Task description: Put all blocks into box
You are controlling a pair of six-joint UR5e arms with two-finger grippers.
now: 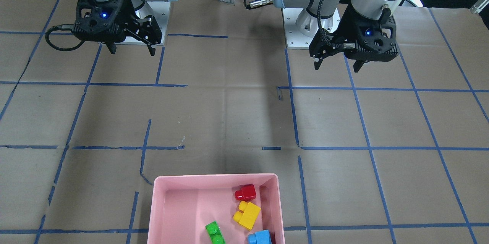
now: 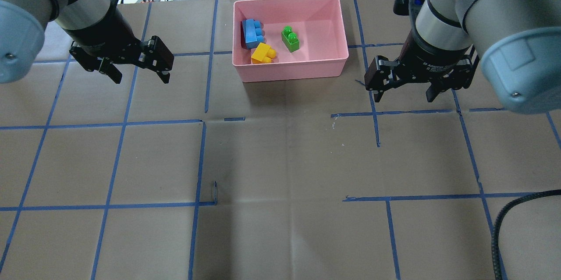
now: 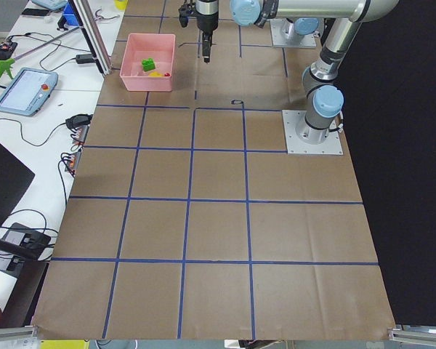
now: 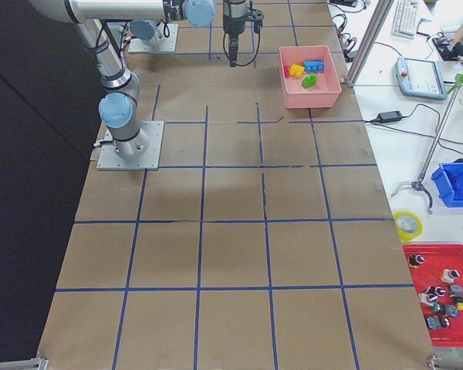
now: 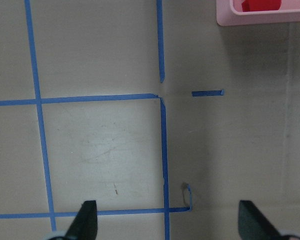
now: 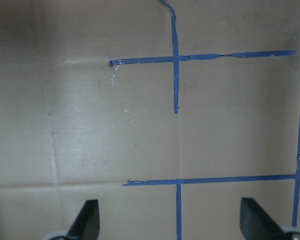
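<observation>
All four blocks lie inside the pink box [image 1: 214, 177]: the red single-stud brick [image 1: 245, 192], the yellow brick [image 1: 247, 214], the green brick [image 1: 214, 232] and the blue brick [image 1: 260, 237]; I see no block outside it. The jaws of the left arm [image 2: 87, 21] and of the right arm [image 2: 442, 30] stand wide apart and hold nothing, each above the worktop [image 1: 229, 122] to one side of the box; I judge the placing finished, so the next move asks only to keep both arms away from the box.
</observation>
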